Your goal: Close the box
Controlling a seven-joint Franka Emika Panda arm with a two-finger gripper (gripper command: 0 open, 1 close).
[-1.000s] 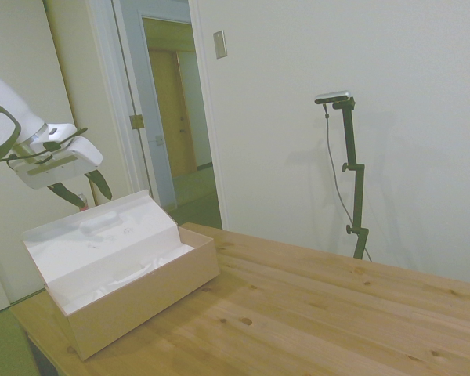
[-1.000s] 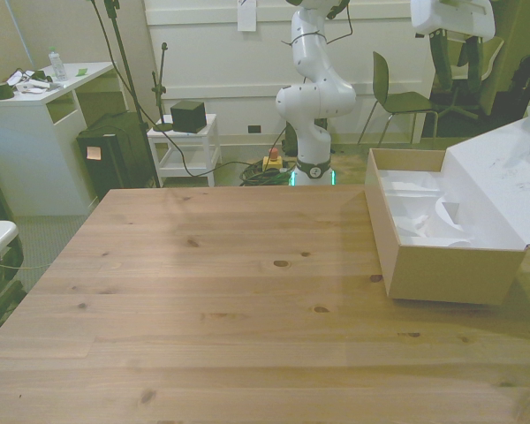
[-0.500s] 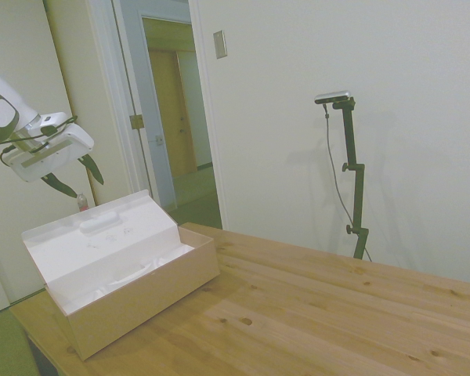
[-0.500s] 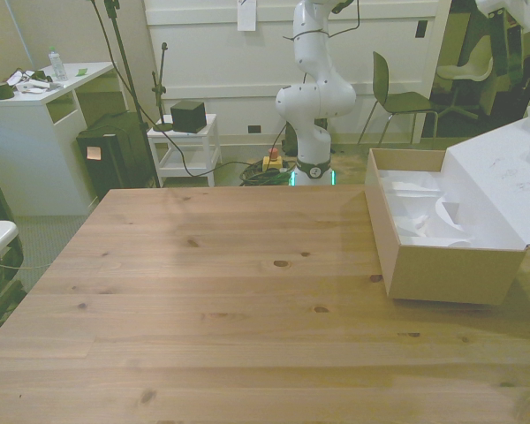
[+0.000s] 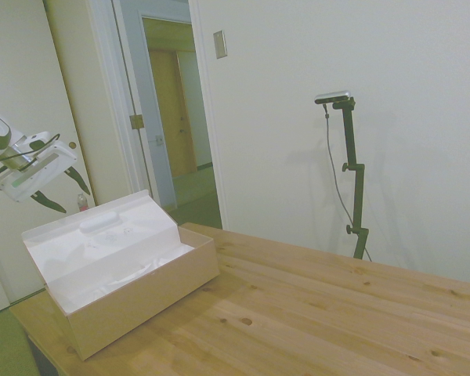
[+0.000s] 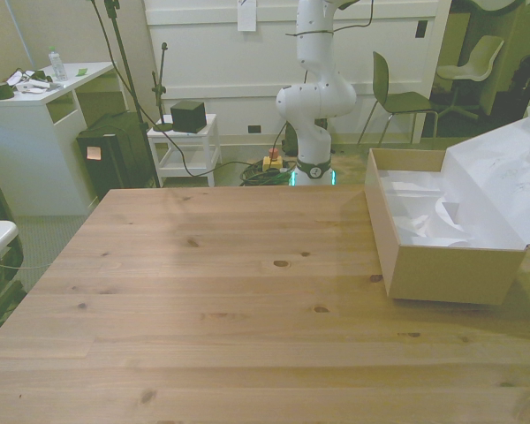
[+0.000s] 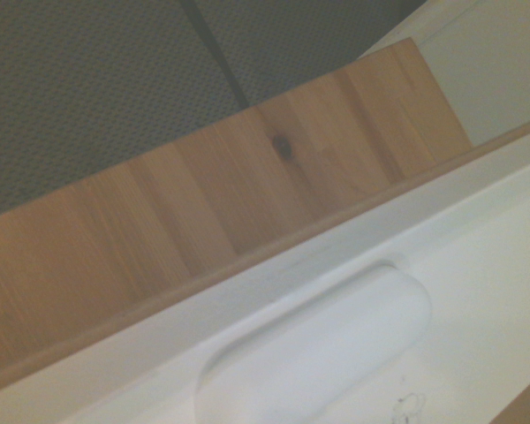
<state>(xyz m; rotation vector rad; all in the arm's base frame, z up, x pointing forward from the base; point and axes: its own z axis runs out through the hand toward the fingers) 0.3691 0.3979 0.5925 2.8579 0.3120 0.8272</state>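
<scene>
Hovering behind box [image 5: 121, 270], gripper [image 5: 59, 192] w/ fingers apart, approx 10 o'clock off raised lid [image 5: 102, 235]. Approach step, lid untouched. Next: get behind lid, push fwd over opening.

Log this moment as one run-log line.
box: open, lid up | gripper: open, above and behind lid, no contact | stage: approach

I see the wooden table [image 6: 212, 291], pale knotty planks, carrying 1 thing: the box [image 6: 442, 265], lid open, resting flat near the edge at the front view's right.
</scene>
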